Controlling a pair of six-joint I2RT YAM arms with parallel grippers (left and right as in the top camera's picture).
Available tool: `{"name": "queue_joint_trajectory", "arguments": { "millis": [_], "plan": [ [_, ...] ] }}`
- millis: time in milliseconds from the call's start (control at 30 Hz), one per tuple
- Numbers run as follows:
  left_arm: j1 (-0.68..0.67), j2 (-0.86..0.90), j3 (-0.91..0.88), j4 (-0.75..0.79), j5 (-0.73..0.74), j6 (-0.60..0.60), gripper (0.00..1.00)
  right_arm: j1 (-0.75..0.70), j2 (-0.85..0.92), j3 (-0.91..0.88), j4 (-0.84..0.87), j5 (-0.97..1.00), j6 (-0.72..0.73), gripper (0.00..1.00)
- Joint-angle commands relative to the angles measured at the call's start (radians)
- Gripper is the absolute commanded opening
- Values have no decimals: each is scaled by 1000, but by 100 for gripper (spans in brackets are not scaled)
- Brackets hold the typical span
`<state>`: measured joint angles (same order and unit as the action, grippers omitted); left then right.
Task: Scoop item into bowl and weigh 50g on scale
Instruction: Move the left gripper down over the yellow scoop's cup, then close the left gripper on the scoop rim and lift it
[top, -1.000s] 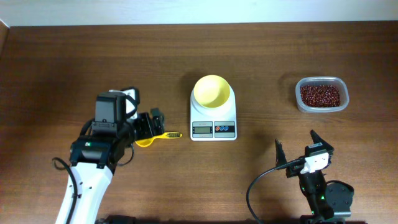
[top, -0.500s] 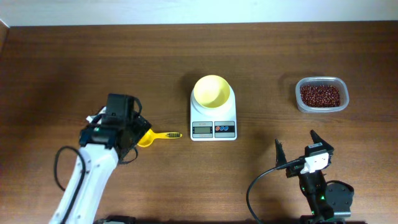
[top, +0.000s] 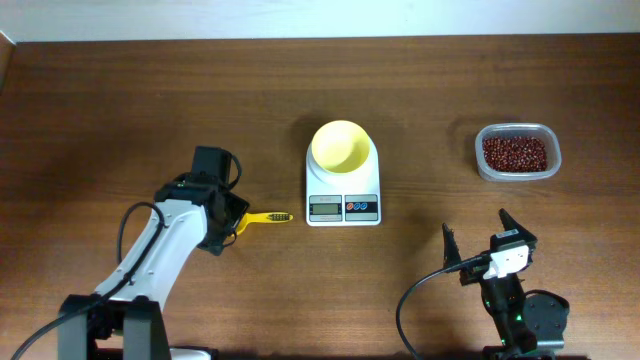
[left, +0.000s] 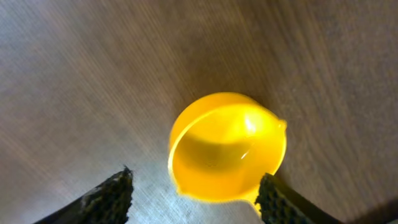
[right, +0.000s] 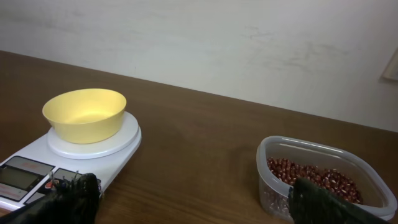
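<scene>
The pale yellow bowl (top: 341, 146) stands empty on the white scale (top: 343, 196) at the table's middle; both show in the right wrist view, bowl (right: 84, 114) on scale (right: 37, 167). The reddish-brown beans (top: 515, 153) fill a clear tub (top: 483, 165) at the right, beans (right: 311, 178) also in the right wrist view. A darker yellow scoop (top: 262, 217) lies left of the scale. My left gripper (top: 226, 219) is open right over its cup (left: 227, 148), fingers either side. My right gripper (top: 478, 237) is open and empty near the front edge.
The wooden table (top: 120, 100) runs to a pale wall at the back. The scoop's handle (top: 270, 216) points right toward the scale. The right arm's base and cable (top: 420, 290) sit at the front right.
My left arm has come lower, bringing its gripper down over the scoop's cup. The scoop, bowl, scale and right arm have not moved.
</scene>
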<state>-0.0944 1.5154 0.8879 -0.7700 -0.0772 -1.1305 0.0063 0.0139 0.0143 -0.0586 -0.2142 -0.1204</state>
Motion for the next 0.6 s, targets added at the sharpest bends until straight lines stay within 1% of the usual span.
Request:
{"name": "queue_joint_trajectory", "arguments": {
  "millis": [0,100,133,233,300,400,433,467,500,533,567],
  "plan": [
    [-1,11,-90,88,3,-10,61,6,-7,-9,-1,-10,-3,99],
    [-1,11,-146,164,3,-10,59,6,-7,-9,-1,-10,-3,99],
    [-1,11,-164,189,3,-10,57,6,-7,-9,-1,-10,-3,99],
    [-1,11,-217,285,3,-10,47,6,-7,-9,-1,-10,-3,99],
    [-1,11,-232,322,3,-10,46,6,-7,-9,-1,-10,-3,99],
    [-1,11,-245,357,-10,-10,22,6,-7,-9,-1,-10,-3,99],
    [-1,11,-245,361,-10,-10,20,6,-7,-9,-1,-10,-3,99],
    [-1,11,-245,366,-9,-10,15,6,-7,-9,-1,-10,-3,99],
    [-1,11,-245,369,-9,-10,6,6,-7,-9,-1,-10,-3,99],
    [-1,11,-245,370,-9,-10,0,6,-7,-9,-1,-10,-3,99],
    [-1,11,-245,369,-9,-9,0,6,-7,-9,-1,-10,-3,99]
  ]
}}
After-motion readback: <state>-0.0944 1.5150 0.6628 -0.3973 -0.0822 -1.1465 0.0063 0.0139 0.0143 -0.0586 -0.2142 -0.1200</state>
